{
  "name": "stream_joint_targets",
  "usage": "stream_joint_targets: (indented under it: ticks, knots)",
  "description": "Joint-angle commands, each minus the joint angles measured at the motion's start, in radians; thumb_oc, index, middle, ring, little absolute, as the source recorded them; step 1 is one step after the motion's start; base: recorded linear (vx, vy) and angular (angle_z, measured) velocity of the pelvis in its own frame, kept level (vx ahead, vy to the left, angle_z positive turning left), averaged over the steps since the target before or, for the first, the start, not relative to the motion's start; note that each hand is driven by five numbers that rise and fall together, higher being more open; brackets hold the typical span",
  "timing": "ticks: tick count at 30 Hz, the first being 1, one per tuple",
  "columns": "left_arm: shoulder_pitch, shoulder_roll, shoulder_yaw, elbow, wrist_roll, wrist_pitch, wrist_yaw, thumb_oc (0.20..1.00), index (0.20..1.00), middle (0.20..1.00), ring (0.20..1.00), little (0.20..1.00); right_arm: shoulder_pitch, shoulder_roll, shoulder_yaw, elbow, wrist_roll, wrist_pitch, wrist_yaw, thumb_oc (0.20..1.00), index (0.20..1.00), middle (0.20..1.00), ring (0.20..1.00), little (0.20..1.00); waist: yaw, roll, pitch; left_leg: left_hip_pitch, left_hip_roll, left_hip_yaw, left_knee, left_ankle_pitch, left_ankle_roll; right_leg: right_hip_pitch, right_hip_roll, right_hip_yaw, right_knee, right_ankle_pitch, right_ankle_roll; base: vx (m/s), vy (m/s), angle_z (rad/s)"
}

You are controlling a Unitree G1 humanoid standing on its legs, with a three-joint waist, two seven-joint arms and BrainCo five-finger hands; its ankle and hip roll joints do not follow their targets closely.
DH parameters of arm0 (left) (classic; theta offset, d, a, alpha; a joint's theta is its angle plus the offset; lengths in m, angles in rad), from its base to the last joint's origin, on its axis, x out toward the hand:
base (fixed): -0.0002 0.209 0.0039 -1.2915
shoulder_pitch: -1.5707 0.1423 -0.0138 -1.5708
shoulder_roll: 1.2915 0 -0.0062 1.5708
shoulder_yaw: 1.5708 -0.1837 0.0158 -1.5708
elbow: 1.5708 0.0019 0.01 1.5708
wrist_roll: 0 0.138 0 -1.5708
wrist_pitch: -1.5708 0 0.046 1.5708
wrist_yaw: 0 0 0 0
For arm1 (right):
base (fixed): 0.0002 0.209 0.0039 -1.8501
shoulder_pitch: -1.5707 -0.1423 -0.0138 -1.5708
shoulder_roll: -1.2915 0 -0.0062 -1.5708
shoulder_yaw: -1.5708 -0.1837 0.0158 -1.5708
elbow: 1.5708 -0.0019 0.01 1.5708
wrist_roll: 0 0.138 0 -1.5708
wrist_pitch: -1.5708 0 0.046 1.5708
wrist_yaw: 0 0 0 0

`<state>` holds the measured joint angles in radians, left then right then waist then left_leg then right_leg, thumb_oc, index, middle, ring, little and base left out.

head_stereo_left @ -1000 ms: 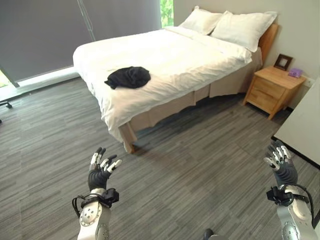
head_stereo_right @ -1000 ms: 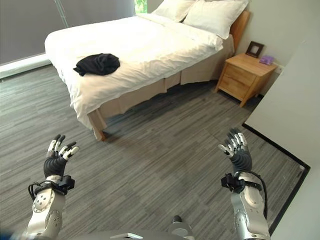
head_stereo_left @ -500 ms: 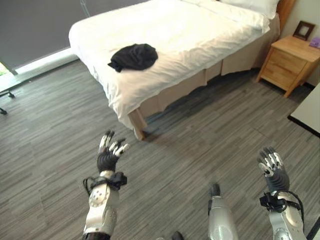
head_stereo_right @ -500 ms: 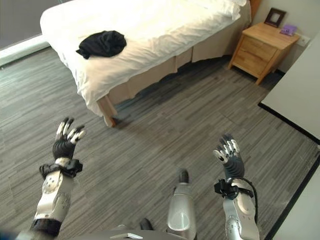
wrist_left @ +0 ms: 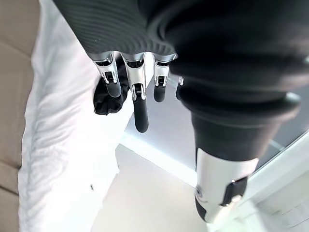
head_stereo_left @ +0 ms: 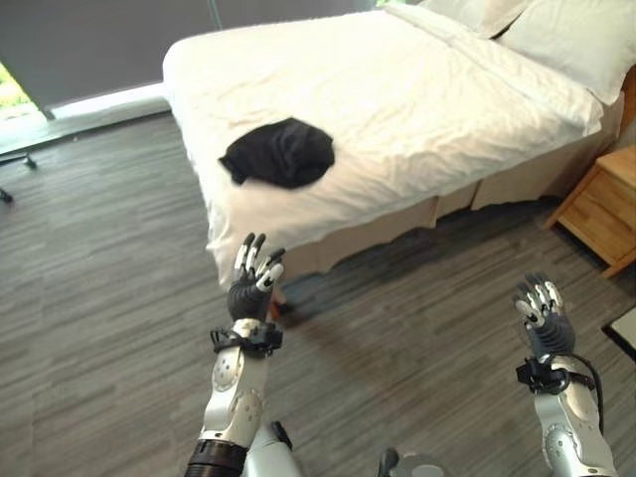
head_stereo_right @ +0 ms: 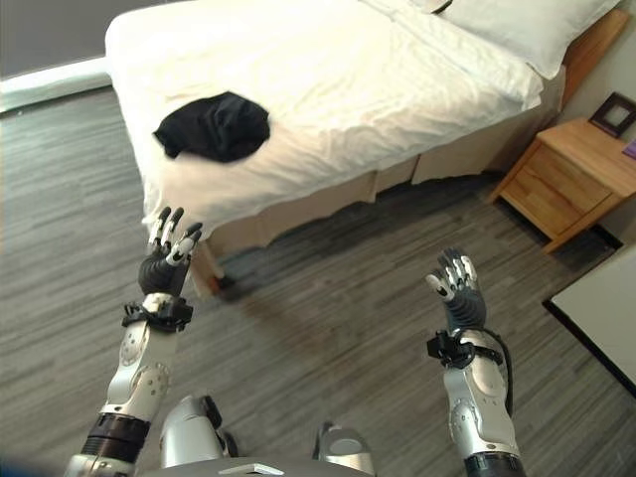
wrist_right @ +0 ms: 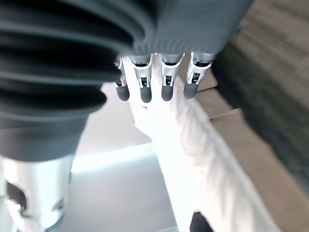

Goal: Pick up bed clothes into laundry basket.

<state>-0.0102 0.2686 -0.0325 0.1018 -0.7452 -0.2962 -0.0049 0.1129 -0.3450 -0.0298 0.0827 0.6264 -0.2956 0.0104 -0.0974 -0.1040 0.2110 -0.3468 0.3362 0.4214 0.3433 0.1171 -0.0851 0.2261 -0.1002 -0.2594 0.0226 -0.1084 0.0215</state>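
While black garment (head_stereo_left: 279, 152) lies bunched on white bed (head_stereo_left: 417, 99) (near foot), left hand (head_stereo_left: 252, 282) and right hand (head_stereo_left: 538, 313) hover over floor, fingers spread, empty.

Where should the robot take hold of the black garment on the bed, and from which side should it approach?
Probably at the bunched middle of the black garment, closing the fingers on its raised folds from above. It lies crumpled near the foot corner of the bed, the corner closest to the left hand, so reaching over that edge looks shortest. Both hands are open and empty; the right hand is farther away.
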Motion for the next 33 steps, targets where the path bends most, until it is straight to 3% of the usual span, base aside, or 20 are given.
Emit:
stream_joint_targets:
  ticks: [1,4,6,7,8,11,12,14,17,18,19,20,22,26,29,30,33]
  knots:
    - [-0.018,0.004,0.051,-0.060,0.000,-0.059,-0.001,1.000,1.000,1.000,1.000,1.000,-0.009,-0.081,-0.009,-0.048,-0.037,-0.051,0.024,1.000,1.000,1.000,1.000,1.000,-0.004,0.060,-0.016,0.274,-0.009,-0.036,-0.295,0.103,-0.093,-0.097,-0.001,0.041,-0.032,0.065,0.048,0.60,0.198,-0.35]
    - [-0.015,-0.001,0.061,-0.058,0.013,-0.062,0.004,1.000,1.000,1.000,1.000,1.000,-0.016,-0.076,0.000,-0.049,-0.042,-0.045,0.037,1.000,1.000,1.000,1.000,1.000,0.011,0.060,-0.026,0.291,-0.026,-0.004,-0.308,0.101,-0.087,-0.066,-0.007,0.051,-0.016,0.040,0.050,0.44,0.111,-1.07]
    - [0.004,0.004,0.085,-0.059,0.020,-0.061,0.002,1.000,1.000,1.000,1.000,1.000,-0.011,-0.060,0.001,-0.041,-0.068,-0.032,0.037,1.000,1.000,1.000,1.000,1.000,0.019,0.060,-0.052,0.309,-0.045,0.025,-0.289,0.050,-0.065,-0.051,-0.030,0.061,0.021,0.012,0.064,0.45,0.155,-0.90]
    - [0.003,0.011,0.088,-0.062,0.040,-0.061,0.011,1.000,1.000,1.000,1.000,1.000,-0.011,-0.056,0.005,-0.036,-0.078,-0.032,0.032,1.000,1.000,1.000,1.000,1.000,0.030,0.061,-0.054,0.304,-0.071,0.011,-0.274,0.035,-0.051,-0.056,-0.046,0.069,0.067,0.021,0.075,0.46,0.223,-0.04]
    - [-0.003,0.020,0.095,-0.067,0.053,-0.059,0.022,1.000,1.000,1.000,1.000,1.000,-0.008,-0.043,0.002,-0.035,-0.073,-0.027,0.035,1.000,1.000,1.000,1.000,1.000,0.028,0.056,-0.059,0.325,-0.101,0.019,-0.278,-0.014,-0.038,-0.076,-0.079,0.064,0.167,0.029,0.100,0.40,0.259,-0.24]
    - [-0.024,0.073,0.098,-0.098,0.143,-0.062,0.036,1.000,1.000,1.000,1.000,1.000,-0.011,-0.022,0.006,-0.040,-0.089,-0.028,0.050,1.000,1.000,1.000,1.000,1.000,0.005,0.065,-0.036,0.388,-0.175,0.054,-0.299,-0.070,0.032,-0.223,-0.151,0.111,0.435,0.170,0.172,0.29,0.305,-0.34]
    - [-0.059,0.162,0.114,-0.137,0.253,-0.068,0.064,1.000,1.000,1.000,1.000,1.000,-0.003,0.000,-0.001,-0.043,-0.072,-0.033,0.050,1.000,1.000,1.000,1.000,1.000,-0.025,0.092,-0.016,0.422,-0.194,0.043,-0.317,-0.089,0.045,-0.299,-0.164,0.153,0.502,0.195,0.172,0.36,0.271,0.11]
    - [-0.114,0.252,0.133,-0.153,0.347,-0.076,0.062,1.000,1.000,1.000,1.000,1.000,0.013,0.002,0.001,-0.038,-0.061,-0.023,0.081,1.000,1.000,1.000,1.000,1.000,-0.041,0.112,-0.028,0.456,-0.217,0.033,-0.349,-0.111,0.024,-0.310,-0.243,0.120,0.306,0.172,0.161,0.29,0.083,0.48]
    - [-0.127,0.279,0.136,-0.147,0.380,-0.081,0.072,1.000,1.000,1.000,1.000,1.000,0.021,-0.002,-0.006,-0.034,-0.071,-0.019,0.085,1.000,1.000,1.000,1.000,1.000,-0.053,0.113,-0.031,0.448,-0.217,0.030,-0.350,-0.099,0.025,-0.290,-0.238,0.098,0.196,0.196,0.148,0.10,-0.046,0.24]
    - [-0.146,0.336,0.156,-0.122,0.479,-0.073,0.101,1.000,1.000,1.000,1.000,1.000,0.031,-0.012,-0.012,-0.027,-0.074,-0.018,0.095,1.000,1.000,1.000,1.000,1.000,-0.063,0.109,-0.045,0.461,-0.227,0.027,-0.351,-0.114,0.017,-0.304,-0.220,0.121,0.086,0.193,0.152,0.27,-0.103,0.52]
    - [-0.196,0.479,0.188,-0.052,0.749,0.001,0.190,1.000,1.000,1.000,1.000,1.000,0.056,-0.019,-0.017,-0.037,-0.057,-0.004,0.122,1.000,1.000,1.000,1.000,1.000,-0.054,0.084,-0.065,0.480,-0.230,0.013,-0.344,-0.122,0.007,-0.258,-0.222,0.123,0.064,0.215,0.177,0.27,-0.102,0.60]
    - [-0.199,0.479,0.185,-0.050,0.751,0.001,0.192,1.000,1.000,1.000,1.000,1.000,0.057,-0.018,-0.018,-0.037,-0.057,-0.003,0.122,1.000,1.000,1.000,1.000,1.000,-0.053,0.083,-0.064,0.482,-0.231,0.013,-0.345,-0.122,0.008,-0.257,-0.223,0.122,0.063,0.215,0.178,0.20,-0.115,0.54]
    - [-0.237,0.537,0.185,0.044,0.884,0.032,0.203,1.000,1.000,1.000,1.000,1.000,0.050,-0.037,-0.016,-0.043,-0.064,-0.005,0.131,1.000,1.000,1.000,1.000,1.000,-0.054,0.087,-0.076,0.479,-0.221,0.001,-0.356,-0.109,-0.002,-0.231,-0.201,0.122,0.022,0.204,0.174,0.09,-0.097,0.48]
    - [-0.312,0.706,0.139,0.219,1.189,0.160,0.235,1.000,1.000,1.000,1.000,1.000,0.056,-0.080,-0.005,-0.041,-0.080,0.015,0.148,1.000,1.000,1.000,1.000,1.000,-0.052,0.099,-0.102,0.478,-0.199,-0.008,-0.360,-0.091,-0.020,-0.174,-0.166,0.096,-0.031,0.168,0.157,0.10,-0.111,0.13]
    - [-0.306,0.750,0.129,0.253,1.271,0.194,0.206,1.000,1.000,1.000,1.000,1.000,0.067,-0.080,-0.005,-0.040,-0.079,0.026,0.153,1.000,1.000,1.000,1.000,1.000,-0.049,0.104,-0.109,0.490,-0.191,-0.014,-0.364,-0.090,-0.027,-0.151,-0.159,0.087,-0.035,0.152,0.154,0.09,-0.089,0.13]
    - [-0.311,0.791,0.097,0.371,1.326,0.208,0.192,1.000,1.000,1.000,1.000,1.000,0.079,-0.076,0.015,-0.038,-0.062,0.038,0.173,1.000,1.000,1.000,1.000,1.000,-0.051,0.107,-0.114,0.502,-0.181,-0.010,-0.380,-0.078,-0.037,-0.128,-0.144,0.078,-0.053,0.141,0.148,0.08,-0.131,0.12]
    - [-0.364,0.786,0.024,0.496,1.333,0.215,0.178,1.000,1.000,1.000,1.000,1.000,0.096,-0.081,0.040,-0.038,-0.045,0.042,0.188,1.000,1.000,1.000,1.000,1.000,-0.057,0.110,-0.116,0.511,-0.180,-0.007,-0.395,-0.069,-0.040,-0.121,-0.136,0.074,-0.060,0.137,0.147,0.05,-0.068,0.10]
